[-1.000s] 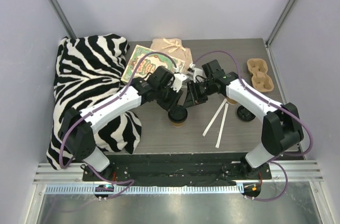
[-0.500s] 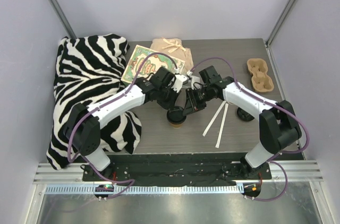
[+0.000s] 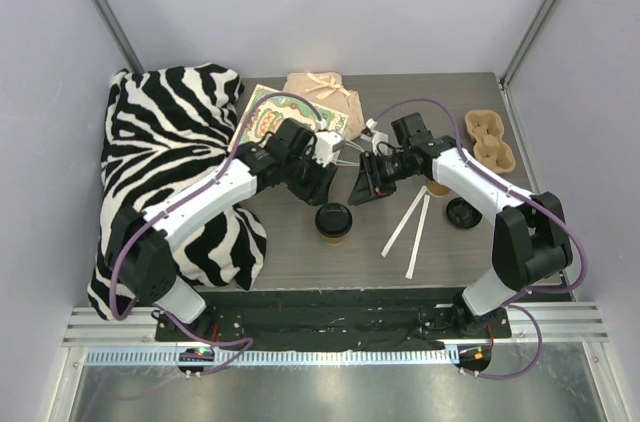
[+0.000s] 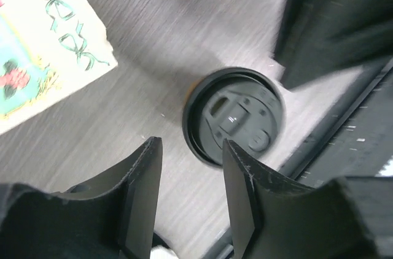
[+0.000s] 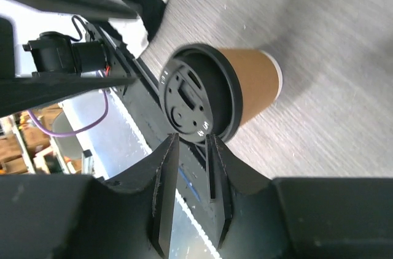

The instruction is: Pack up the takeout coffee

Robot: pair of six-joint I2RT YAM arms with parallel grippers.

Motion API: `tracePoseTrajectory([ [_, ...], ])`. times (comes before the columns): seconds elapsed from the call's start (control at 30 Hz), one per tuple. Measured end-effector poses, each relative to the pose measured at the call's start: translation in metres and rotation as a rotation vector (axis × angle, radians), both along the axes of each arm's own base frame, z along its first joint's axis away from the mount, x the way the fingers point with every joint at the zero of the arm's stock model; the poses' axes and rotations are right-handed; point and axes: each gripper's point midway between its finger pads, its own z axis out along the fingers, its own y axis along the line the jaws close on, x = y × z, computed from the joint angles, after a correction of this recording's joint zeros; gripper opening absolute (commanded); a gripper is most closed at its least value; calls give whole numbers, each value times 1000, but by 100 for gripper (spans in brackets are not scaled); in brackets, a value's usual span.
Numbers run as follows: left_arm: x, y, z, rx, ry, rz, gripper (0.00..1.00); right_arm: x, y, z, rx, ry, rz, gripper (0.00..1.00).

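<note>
L gripper (gap wide) & R gripper (gap narrow) withdrawn, empty; takeout coffee stands free just beyond fingertips: lidded, unpacked.

Your grey wood-grain table carried a zebra-print cloth along its left side. A picture card and a tan paper bag lay at the far edge, and a cardboard cup carrier far right. The takeout coffee stood near centre, with two white strips and a loose black lid to its right.
</note>
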Motion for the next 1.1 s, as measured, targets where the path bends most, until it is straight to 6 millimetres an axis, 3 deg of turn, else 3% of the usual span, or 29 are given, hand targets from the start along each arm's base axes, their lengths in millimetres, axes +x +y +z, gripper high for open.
tracePoseTrajectory([
  [0.17,-17,5,25,-72,23,17,46,6,5,9,8,-36,6,33],
  [0.47,-50,4,-14,-62,206,11,46,-2,13,5,9,-31,37,33],
  [0.77,-36,-8,-28,-66,202,18,44,-13,8,-8,-8,11,38,35],
  [1.1,-4,-27,-31,-55,141,7,44,-10,-9,13,20,-34,3,41],
])
